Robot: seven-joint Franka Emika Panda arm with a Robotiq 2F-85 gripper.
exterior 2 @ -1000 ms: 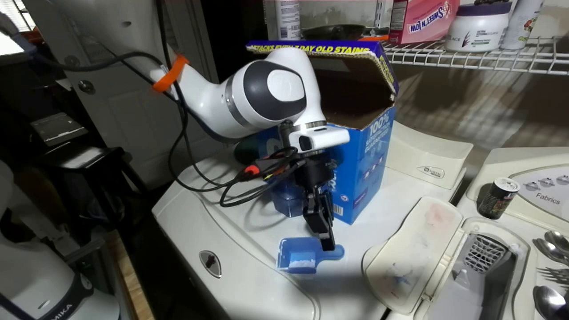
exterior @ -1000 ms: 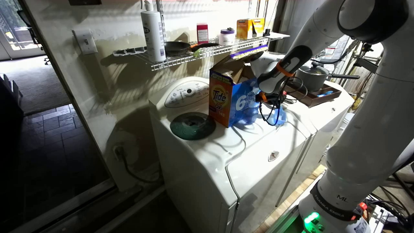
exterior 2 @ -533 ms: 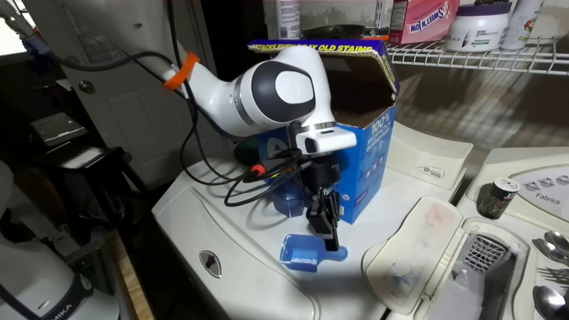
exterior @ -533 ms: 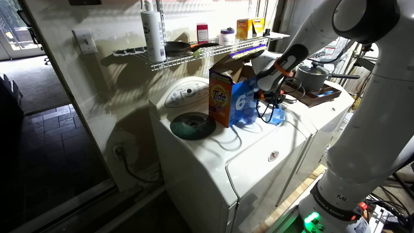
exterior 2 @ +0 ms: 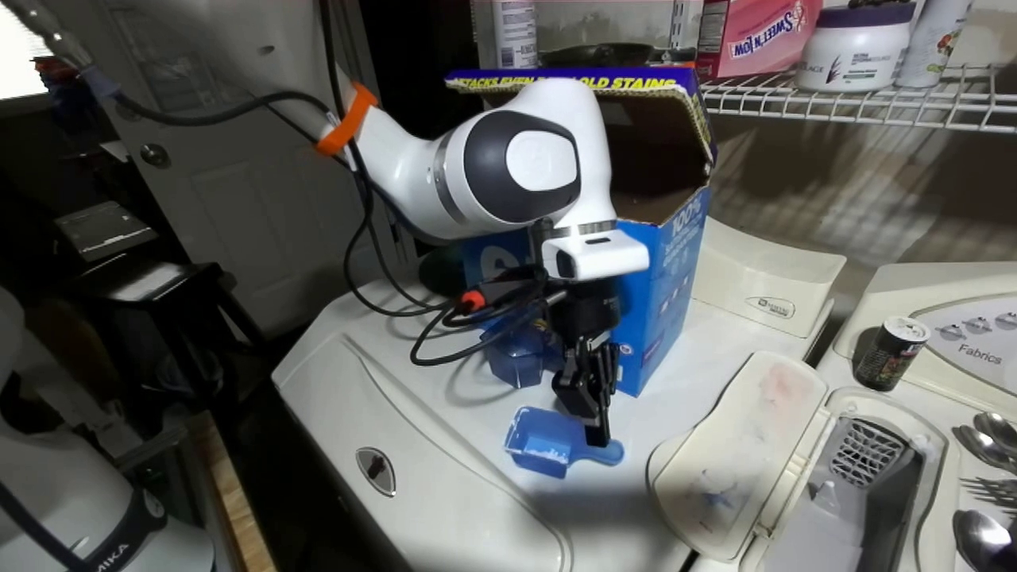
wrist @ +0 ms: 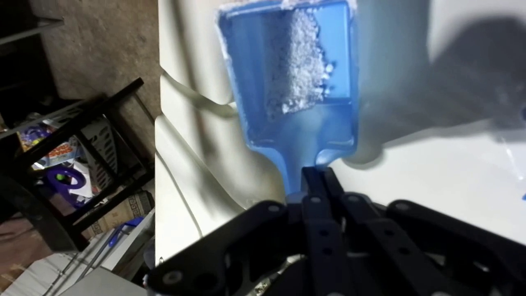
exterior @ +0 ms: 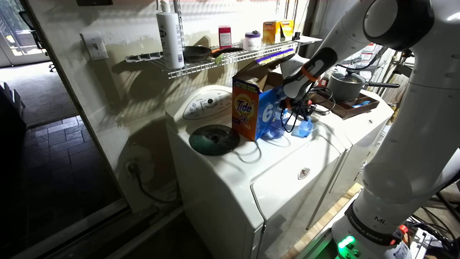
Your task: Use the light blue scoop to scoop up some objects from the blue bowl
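The light blue scoop (exterior 2: 540, 437) is over the white washer top, close to the detergent box. White powder (wrist: 302, 65) lies inside its cup in the wrist view. My gripper (exterior 2: 598, 438) points down with its fingers shut on the scoop's handle, which runs partly behind them; in the wrist view the gripper (wrist: 318, 170) shows the fingertips almost together. Whether the scoop still touches the surface I cannot tell. The blue bowl (exterior: 214, 139) sits on the washer at the foot of the box, partly hidden in an exterior view behind the arm.
An open detergent box (exterior: 244, 108) stands behind scoop and bowl, the arm right against it. The translucent blue bowl (exterior 2: 512, 357) is at its foot. A wire shelf (exterior 2: 794, 107) hangs above. A brown tray (exterior: 345, 111) with a grey pot (exterior: 346, 88) stands on the neighbouring machine.
The arm has shifted slightly toward the detergent box, and the scoop has travelled with the gripper. Its cup has turned and tilted a little. The gripper has stayed shut.
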